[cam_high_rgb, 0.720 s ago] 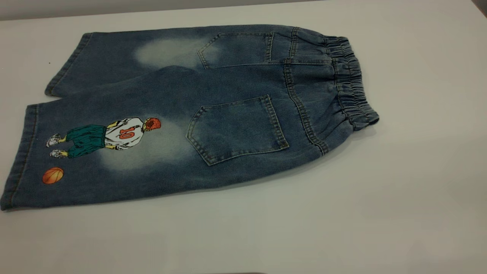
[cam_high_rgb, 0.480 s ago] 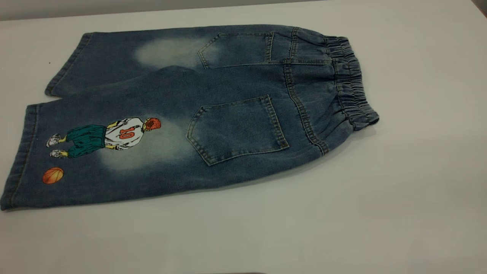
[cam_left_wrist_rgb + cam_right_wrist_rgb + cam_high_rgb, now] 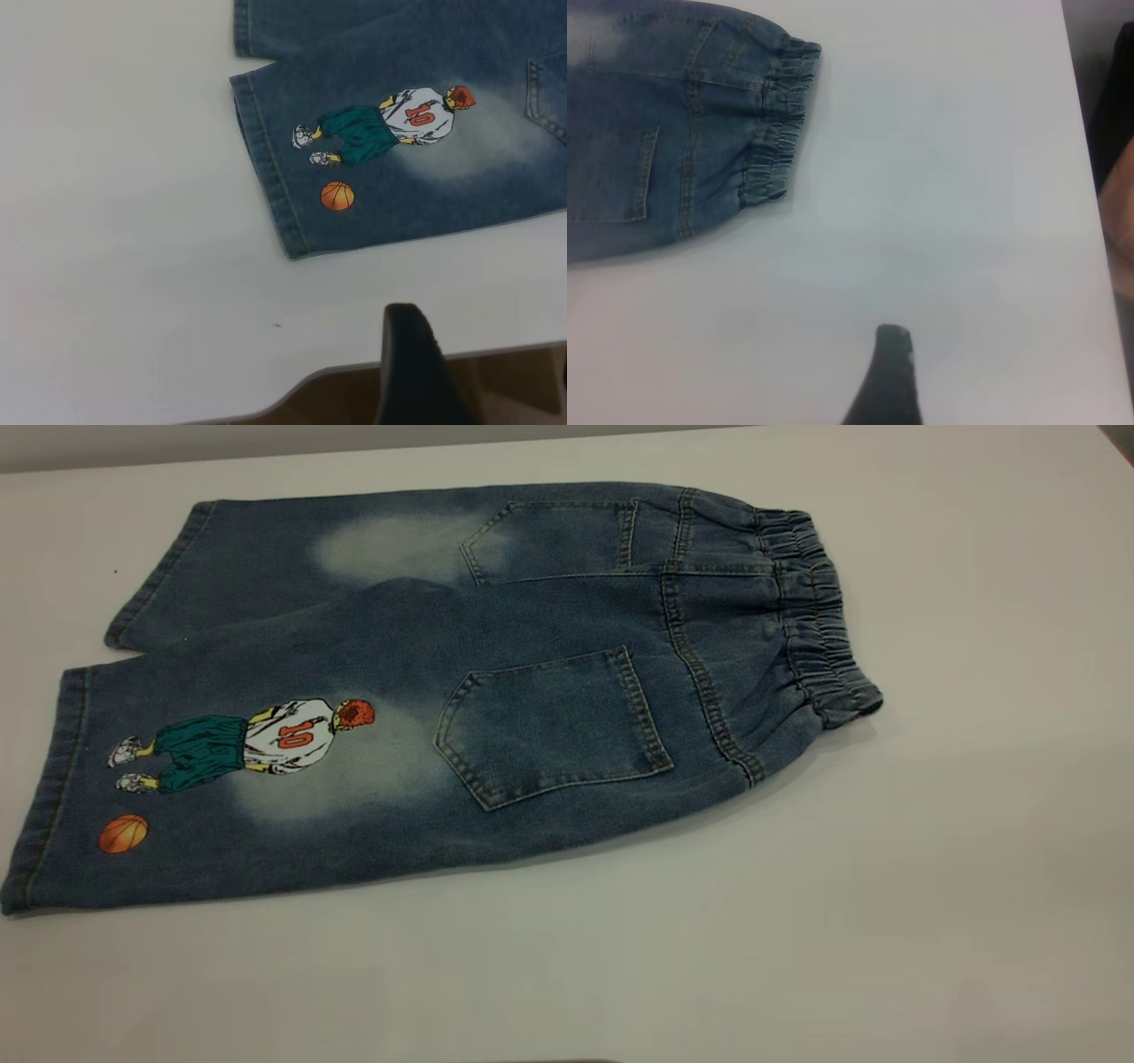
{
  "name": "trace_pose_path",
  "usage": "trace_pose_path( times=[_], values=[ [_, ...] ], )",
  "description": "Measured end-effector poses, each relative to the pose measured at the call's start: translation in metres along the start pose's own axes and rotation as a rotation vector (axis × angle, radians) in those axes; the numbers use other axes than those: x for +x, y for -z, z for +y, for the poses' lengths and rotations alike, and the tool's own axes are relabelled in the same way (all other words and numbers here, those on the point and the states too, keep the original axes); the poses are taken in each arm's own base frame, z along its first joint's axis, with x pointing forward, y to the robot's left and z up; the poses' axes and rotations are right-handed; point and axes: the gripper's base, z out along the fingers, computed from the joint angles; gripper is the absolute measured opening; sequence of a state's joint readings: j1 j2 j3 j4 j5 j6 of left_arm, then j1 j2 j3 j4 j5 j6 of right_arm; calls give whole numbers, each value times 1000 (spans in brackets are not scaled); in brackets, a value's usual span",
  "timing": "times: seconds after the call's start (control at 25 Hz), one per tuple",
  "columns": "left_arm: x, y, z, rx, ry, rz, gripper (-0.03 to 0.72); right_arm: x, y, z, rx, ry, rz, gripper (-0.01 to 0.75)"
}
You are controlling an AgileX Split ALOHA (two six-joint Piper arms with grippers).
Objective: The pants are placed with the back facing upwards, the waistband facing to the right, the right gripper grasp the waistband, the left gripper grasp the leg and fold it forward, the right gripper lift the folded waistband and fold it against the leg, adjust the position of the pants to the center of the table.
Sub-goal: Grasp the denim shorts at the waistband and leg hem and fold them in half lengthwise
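Observation:
The pants (image 3: 532, 646) lie flat on the table (image 3: 886, 921), back up, with two patch pockets showing. Their elastic waistband (image 3: 819, 615) points right. The leg (image 3: 221, 779) with the number 10 player and orange basketball lies at the front left; the plain leg is behind it. Neither gripper shows in the exterior view. In the left wrist view, a black part of my left gripper (image 3: 409, 372) hangs by the table's near edge, well clear of the printed leg (image 3: 399, 150). My right gripper (image 3: 888, 381) is over bare table, apart from the waistband (image 3: 775, 133).
The table's edge (image 3: 310, 376) runs close to the left gripper, with brown floor beyond it. The right wrist view shows the table's other edge (image 3: 1079, 133) and dark shapes past it. Bare tabletop lies in front and to the right of the pants.

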State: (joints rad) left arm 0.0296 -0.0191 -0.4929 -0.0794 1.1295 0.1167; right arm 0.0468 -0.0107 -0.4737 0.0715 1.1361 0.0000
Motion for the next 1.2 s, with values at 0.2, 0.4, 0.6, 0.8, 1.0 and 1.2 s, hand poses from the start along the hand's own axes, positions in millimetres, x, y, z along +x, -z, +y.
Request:
trace_pose_path(
  times=[0.2, 0.4, 0.6, 0.8, 1.0, 1.2],
  values=[
    [0, 0, 0, 0, 0, 0, 360, 0, 0, 0, 0, 0, 0, 570],
    [0, 0, 0, 0, 0, 0, 360, 0, 0, 0, 0, 0, 0, 570],
    [0, 0, 0, 0, 0, 0, 360, 0, 0, 0, 0, 0, 0, 570],
    [0, 0, 0, -1, 0, 0, 360, 0, 0, 0, 0, 0, 0, 570],
    [0, 0, 0, -1, 2, 0, 360, 0, 0, 0, -4, -14, 0, 570],
    [-3, 2, 1, -15, 17, -21, 360, -2, -2, 1, -6, -42, 20, 570]
  ],
)
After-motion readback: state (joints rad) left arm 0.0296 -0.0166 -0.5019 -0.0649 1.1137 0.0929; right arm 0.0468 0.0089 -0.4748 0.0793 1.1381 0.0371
